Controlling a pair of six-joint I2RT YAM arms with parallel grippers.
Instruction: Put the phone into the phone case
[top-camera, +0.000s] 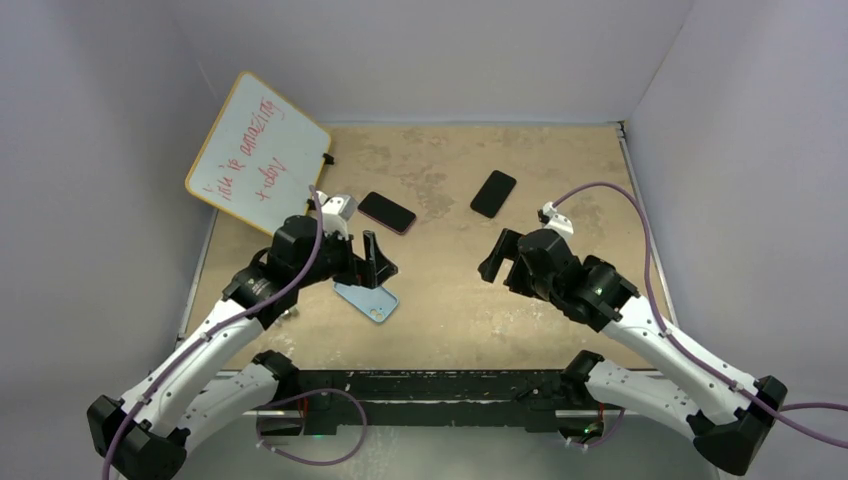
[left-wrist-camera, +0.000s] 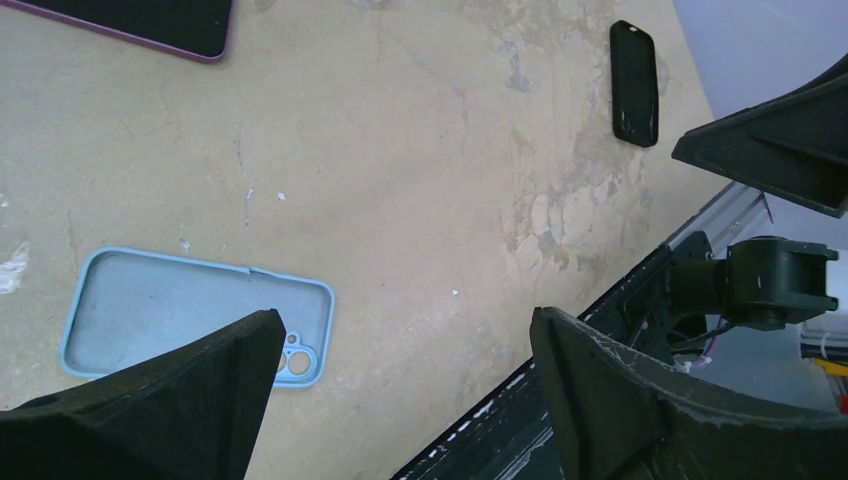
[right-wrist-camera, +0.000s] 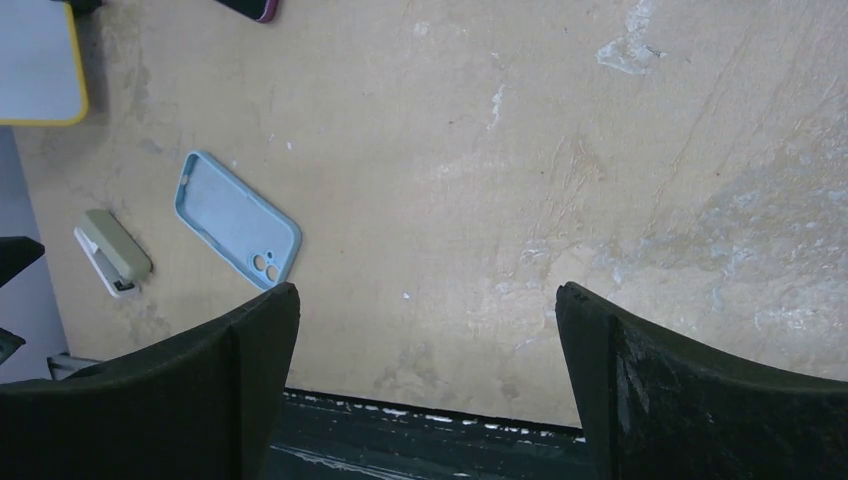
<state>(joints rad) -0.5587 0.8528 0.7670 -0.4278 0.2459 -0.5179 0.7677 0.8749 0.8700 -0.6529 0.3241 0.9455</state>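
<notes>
The empty light blue phone case (top-camera: 366, 300) lies hollow side up at the front left of the table, its camera cutout toward the near edge. The phone (top-camera: 387, 212), dark screen with a maroon rim, lies flat behind it. My left gripper (top-camera: 380, 265) hovers open well above the case's far end; in the left wrist view the case (left-wrist-camera: 170, 310) shows beside the left finger, and the gripper (left-wrist-camera: 405, 330) holds nothing. My right gripper (top-camera: 497, 262) hangs open over bare table at centre right, and in its own view (right-wrist-camera: 428, 295) nothing lies between the fingers. There the case (right-wrist-camera: 237, 219) lies far to the left.
A black phone-shaped slab (top-camera: 493, 193) lies at the back centre right. A whiteboard (top-camera: 258, 153) with red writing leans at the back left. A small grey stapler-like object (right-wrist-camera: 113, 252) sits left of the case. The black front rail (top-camera: 440, 385) borders the near edge.
</notes>
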